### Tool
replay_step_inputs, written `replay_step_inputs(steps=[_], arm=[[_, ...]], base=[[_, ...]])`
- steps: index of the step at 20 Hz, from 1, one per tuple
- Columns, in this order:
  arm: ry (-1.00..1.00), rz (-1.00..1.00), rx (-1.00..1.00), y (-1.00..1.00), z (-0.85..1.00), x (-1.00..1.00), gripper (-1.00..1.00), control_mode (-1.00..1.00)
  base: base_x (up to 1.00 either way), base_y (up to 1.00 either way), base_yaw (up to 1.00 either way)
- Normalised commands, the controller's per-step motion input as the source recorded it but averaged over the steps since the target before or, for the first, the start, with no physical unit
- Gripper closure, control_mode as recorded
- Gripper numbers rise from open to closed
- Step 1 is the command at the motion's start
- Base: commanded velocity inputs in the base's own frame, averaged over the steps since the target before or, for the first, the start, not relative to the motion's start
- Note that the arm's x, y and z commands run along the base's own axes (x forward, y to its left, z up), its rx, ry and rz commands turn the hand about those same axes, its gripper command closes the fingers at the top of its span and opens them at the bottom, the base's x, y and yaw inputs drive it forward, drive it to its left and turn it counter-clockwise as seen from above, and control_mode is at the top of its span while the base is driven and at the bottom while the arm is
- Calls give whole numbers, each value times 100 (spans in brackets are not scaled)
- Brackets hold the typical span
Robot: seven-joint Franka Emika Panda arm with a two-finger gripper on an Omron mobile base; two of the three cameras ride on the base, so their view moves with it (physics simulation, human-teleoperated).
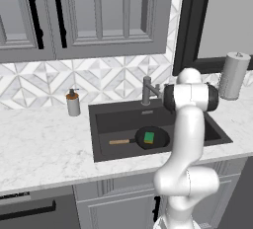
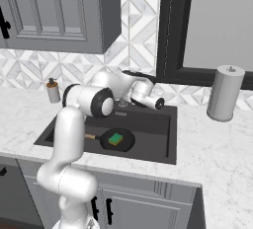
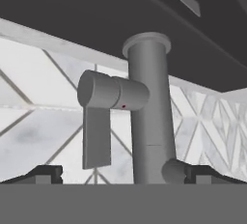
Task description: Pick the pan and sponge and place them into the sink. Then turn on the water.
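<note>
We see the pan (image 1: pixel 152 138) lying in the sink (image 1: pixel 118 119) with the sponge (image 1: pixel 148 137) on top of it. Our gripper (image 3: pixel 123 174) is wide open and empty, with the faucet (image 3: pixel 147 112) between its tips. No water runs yet. We think a tip may slide past the faucet's lever (image 3: pixel 96 136) without moving it.

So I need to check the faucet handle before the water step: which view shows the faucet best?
The hand view: the faucet stands close and unblocked, its side handle plain. In the left base view it is small and partly behind the arm. In the right base view the arm covers most of it, leaving just its base.
</note>
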Motion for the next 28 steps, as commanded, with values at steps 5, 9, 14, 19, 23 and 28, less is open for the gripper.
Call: replay_step_inputs(steps=[5, 9, 14, 19, 23, 28], arm=[[0, -2, 0, 0, -15, 32, -100, -100], [0, -3, 0, 0, -17, 30, -100, -100], [0, -4, 0, 0, -13, 31, -100, -100], [0, -4, 0, 0, -6, 30, -100, -100], [0, -5, 0, 0, -5, 27, -100, -100], [0, -8, 0, 0, -7, 23, -100, -100]], base=[[0, 0, 0], [0, 0, 0], [0, 0, 0], [0, 0, 0], [0, 0, 0], [0, 0, 0]])
